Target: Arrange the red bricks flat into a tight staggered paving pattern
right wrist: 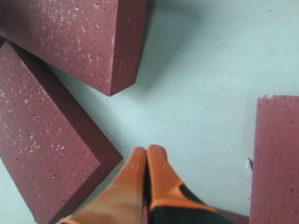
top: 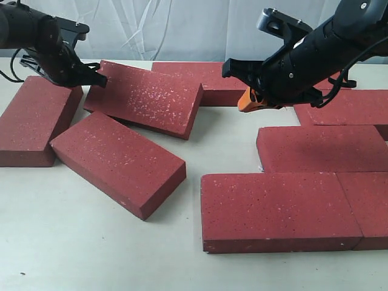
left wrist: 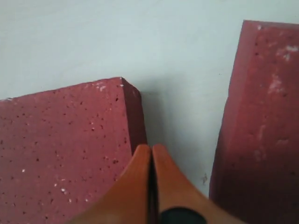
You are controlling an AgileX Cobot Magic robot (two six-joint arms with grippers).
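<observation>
In the exterior view, the red bricks (top: 145, 97) lie flat on a pale table (top: 91, 254). Those on the right sit close together in staggered rows, while those on the left lie loose at odd angles. The left gripper (top: 97, 79) hangs over the gap between the far-left brick (top: 33, 118) and the skewed one next to it. The right gripper (top: 247, 103) hovers above bare table, between the back brick (top: 200, 79) and the right-hand group.

In the left wrist view, the orange fingers (left wrist: 138, 172) are pressed together on nothing. Their tips are just beside the side face of one brick (near its corner), and a second brick lies across a strip of table.

In the right wrist view, the fingers (right wrist: 159, 168) are likewise together and empty over bare table. There are bricks nearby, but none touches them.
</observation>
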